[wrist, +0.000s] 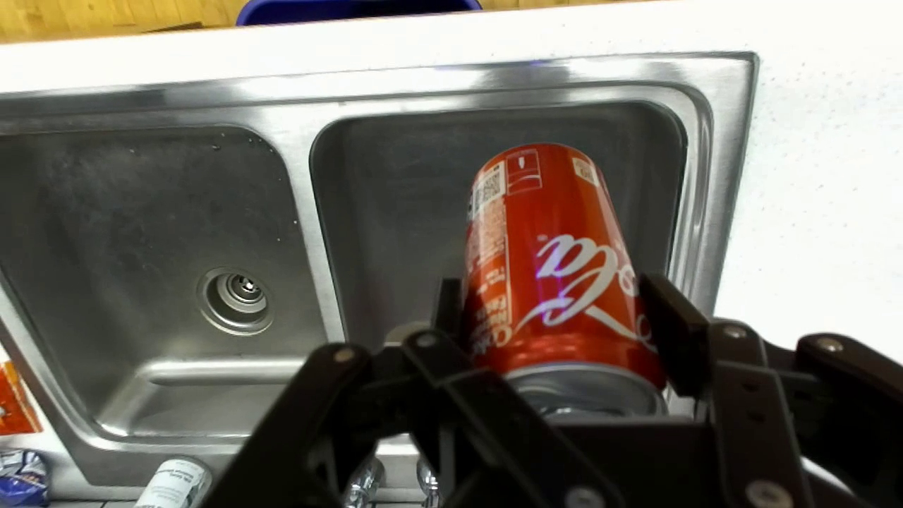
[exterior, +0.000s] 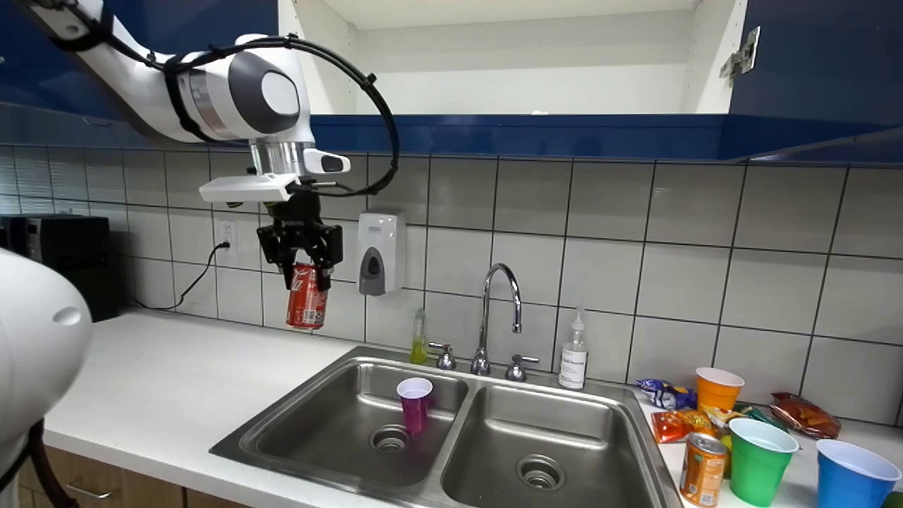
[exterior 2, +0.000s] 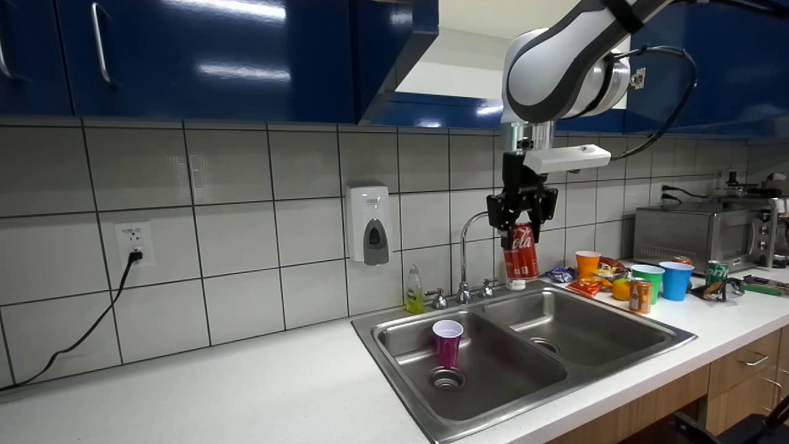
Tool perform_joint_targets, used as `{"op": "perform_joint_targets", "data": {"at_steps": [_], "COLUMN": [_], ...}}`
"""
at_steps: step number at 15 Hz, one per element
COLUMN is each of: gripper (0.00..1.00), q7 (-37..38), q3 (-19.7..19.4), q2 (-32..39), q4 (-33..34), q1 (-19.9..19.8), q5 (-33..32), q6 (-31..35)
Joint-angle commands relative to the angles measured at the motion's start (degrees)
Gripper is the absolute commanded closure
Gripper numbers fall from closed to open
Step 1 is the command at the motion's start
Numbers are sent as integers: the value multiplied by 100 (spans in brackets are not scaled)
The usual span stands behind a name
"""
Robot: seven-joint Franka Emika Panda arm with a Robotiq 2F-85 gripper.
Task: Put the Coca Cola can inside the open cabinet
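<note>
The Coca Cola can [exterior: 307, 303] is red with a silvery top and shows in both exterior views [exterior 2: 522, 259]. My gripper [exterior: 306, 279] is shut on its upper part and holds it in the air, slightly tilted, well above counter level. In the wrist view the can [wrist: 547, 212] sits between the two black fingers of the gripper [wrist: 557, 303], with its silvery end toward the palm. The open cabinet [exterior: 529, 134] is on the wall above, with a dark blue bottom edge and pale interior. Its edge also shows in an exterior view [exterior 2: 444, 111]. The can hangs below cabinet level.
A double sink [exterior: 451, 458] holds a purple cup [exterior: 415, 406]. A faucet [exterior: 487, 317], a clear bottle [exterior: 573, 360] and a soap dispenser [exterior: 381, 254] stand behind. An orange can [exterior: 702, 469], cups and snack bags lie beside the sink. A cabinet door [exterior 2: 397, 61] sticks out.
</note>
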Motion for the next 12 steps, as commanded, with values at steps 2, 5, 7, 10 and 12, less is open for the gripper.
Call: {"op": "perform_joint_targets", "data": {"at_steps": [2, 5, 7, 10, 12], "gripper": [61, 61, 61, 61, 61], "q7": [98, 149, 186, 217, 251], "q3": [208, 252, 290, 308, 329], "q2": [-636, -845, -939, -1009, -1044], "q4": [44, 154, 250, 435, 569], "q1": [-151, -159, -169, -171, -181], "q5": [112, 139, 128, 159, 161], "q6": [-504, -742, -874, -1028, -1106]}}
